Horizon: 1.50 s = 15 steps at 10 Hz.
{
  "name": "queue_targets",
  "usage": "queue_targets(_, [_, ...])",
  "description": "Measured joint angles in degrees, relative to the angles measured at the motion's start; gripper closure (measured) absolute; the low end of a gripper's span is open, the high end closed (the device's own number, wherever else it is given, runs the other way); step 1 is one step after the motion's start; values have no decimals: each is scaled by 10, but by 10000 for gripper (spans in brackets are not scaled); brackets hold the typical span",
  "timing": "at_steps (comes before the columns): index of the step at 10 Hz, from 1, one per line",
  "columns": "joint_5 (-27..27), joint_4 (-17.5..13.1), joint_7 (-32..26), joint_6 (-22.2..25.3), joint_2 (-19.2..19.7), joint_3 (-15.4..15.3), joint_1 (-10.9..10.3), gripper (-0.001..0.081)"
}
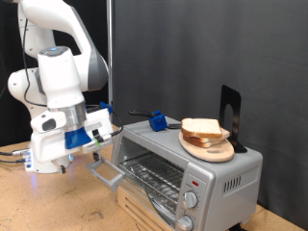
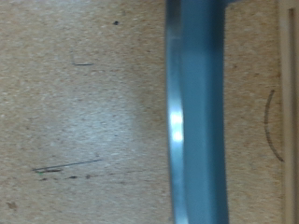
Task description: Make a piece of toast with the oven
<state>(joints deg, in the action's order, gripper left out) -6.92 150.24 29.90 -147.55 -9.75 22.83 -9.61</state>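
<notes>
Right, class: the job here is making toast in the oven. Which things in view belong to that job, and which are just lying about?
Belongs to the job:
- piece of toast, on the wooden plate on top of the oven
- oven, door hanging open
- gripper, beside the open door

Just lying about:
- wooden plate
- blue object on the oven top
- black stand behind the plate

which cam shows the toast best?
Exterior view. The piece of toast lies on the wooden plate atop the oven, unobstructed. The wrist view shows none of it, only tabletop and a blurred blue-grey band.
</notes>
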Motion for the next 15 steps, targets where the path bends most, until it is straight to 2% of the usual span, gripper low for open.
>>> queue_targets(2, [13, 0, -4, -27, 25, 7, 10, 124])
queue_targets(5, [19, -4, 1, -88, 87, 12, 24, 124])
queue_targets(8, [-17, -26, 0, -144, 165, 9, 25, 124])
queue_targets(12, [-84, -54, -41, -171, 238, -27, 36, 124])
queue_targets(15, [-120, -59, -119, -169, 245, -53, 71, 124])
